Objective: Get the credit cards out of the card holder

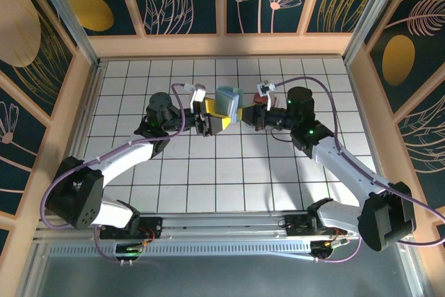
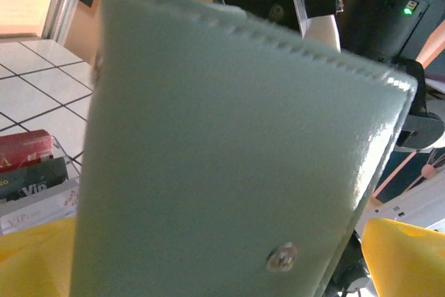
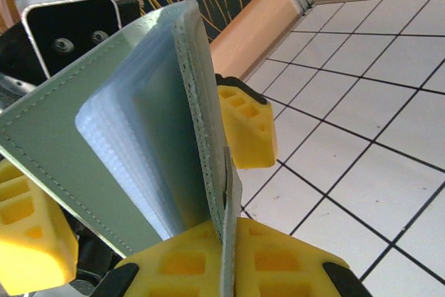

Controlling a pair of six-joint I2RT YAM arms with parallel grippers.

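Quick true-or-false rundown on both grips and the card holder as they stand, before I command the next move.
1. The right gripper pinches an edge of the card holder. True.
2. The left gripper is clamped on the card holder. False: its fingers stand wide apart, one on each side of it.
3. The card holder lies flat on the tiles. False: it is held up on edge, off them.
4. The card holder is folded shut. False: its panels are spread, with white sleeves showing between them.
5. A clear box with red and black cards sits on the tiles. True.
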